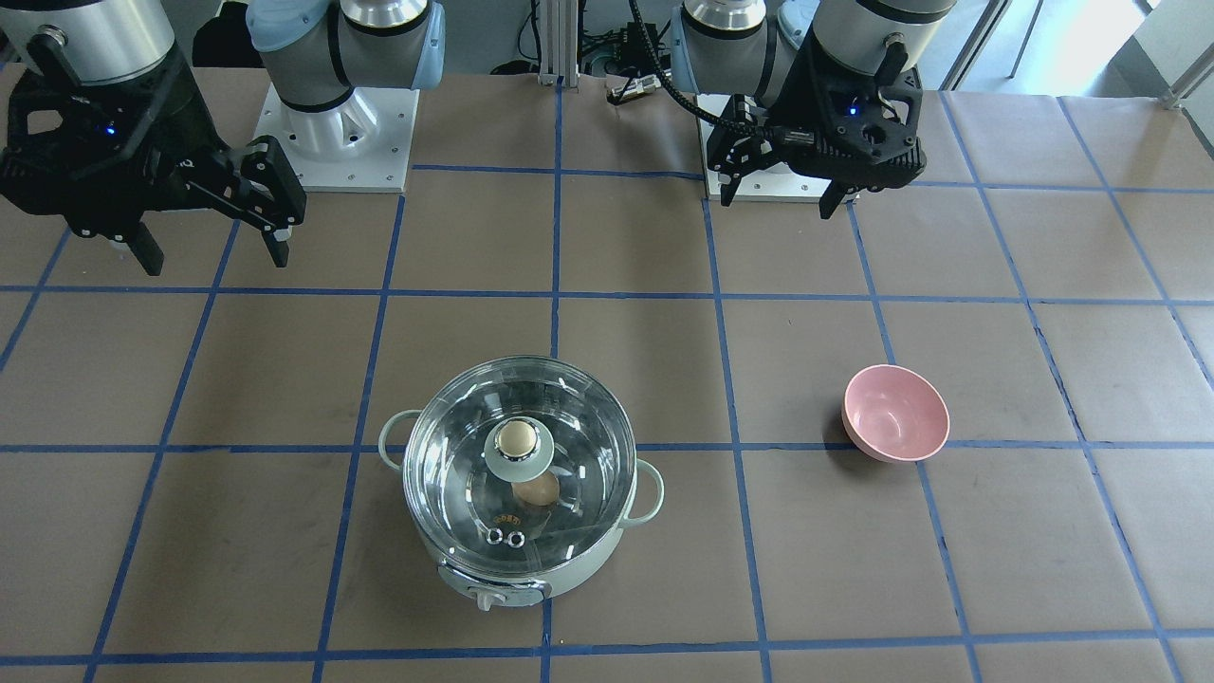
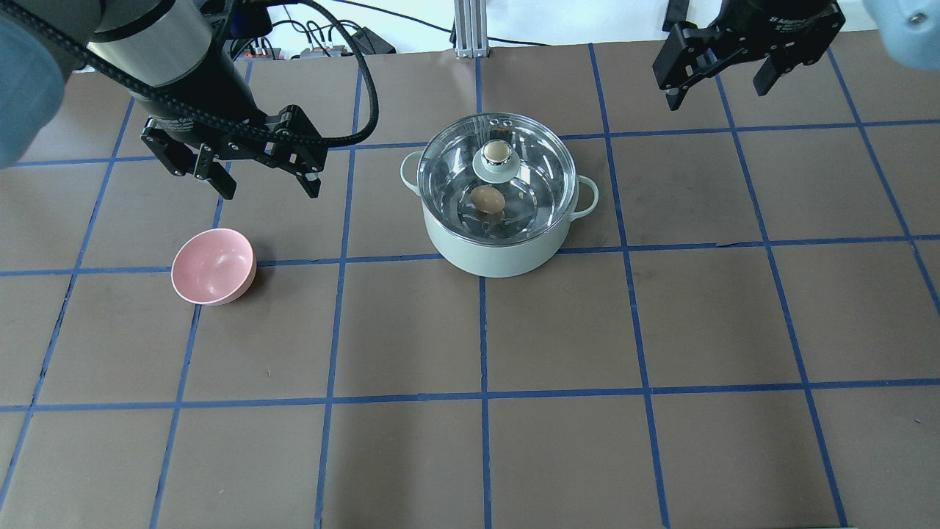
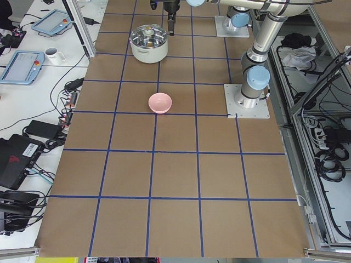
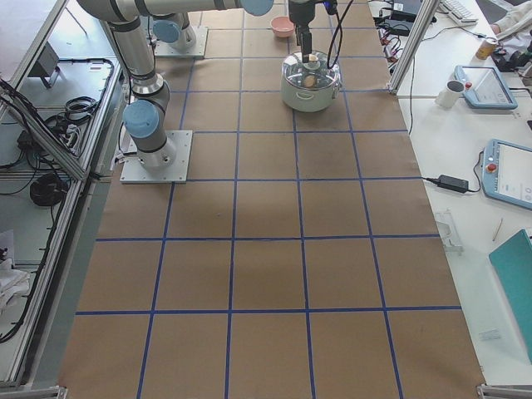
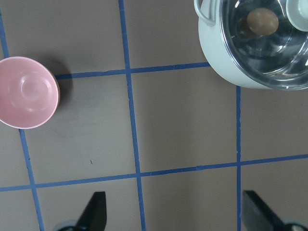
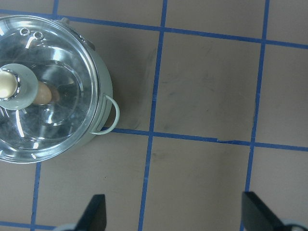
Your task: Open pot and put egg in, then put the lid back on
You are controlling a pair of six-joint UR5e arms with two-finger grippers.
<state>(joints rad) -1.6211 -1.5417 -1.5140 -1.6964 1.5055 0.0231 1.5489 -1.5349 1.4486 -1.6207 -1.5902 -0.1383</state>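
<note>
And there it was: the round pale mint-green electric cooking pot (image 2: 507, 257) stood on the brown paper-covered table with its blue tape grid (image 2: 411, 330), and the large clear glass lid with the beige knob (image 2: 496, 167) sat on top of that pot, its edge meeting the rim all the way round as far as the overhead view showed. Through the glass, the small tan-orange oval egg (image 2: 487, 198) lay on the shiny steel floor inside the pot, just off centre under the knob. The left gripper (image 2: 270, 187) hung above the table well apart from the pot on the robot's left side, its two fingers spread wide with nothing between them, and the left wrist camera showed the same wide, bare gap. The right gripper (image 2: 718, 94) hung well apart from the pot on the opposite side, fingers likewise parted and holding nothing. A small pink bowl (image 2: 213, 266) sat with nothing in it, well away from the pot on the left gripper's side. By the look of things every part of the job was done, so the step in hand was really the finish: a good close would mean checking that the lid lay level on the pot with no lifted edge, keeping both arms high and clear of the pot's loop handles and knob, and leaving the pot undisturbed so the egg did not roll against the wall.
</note>
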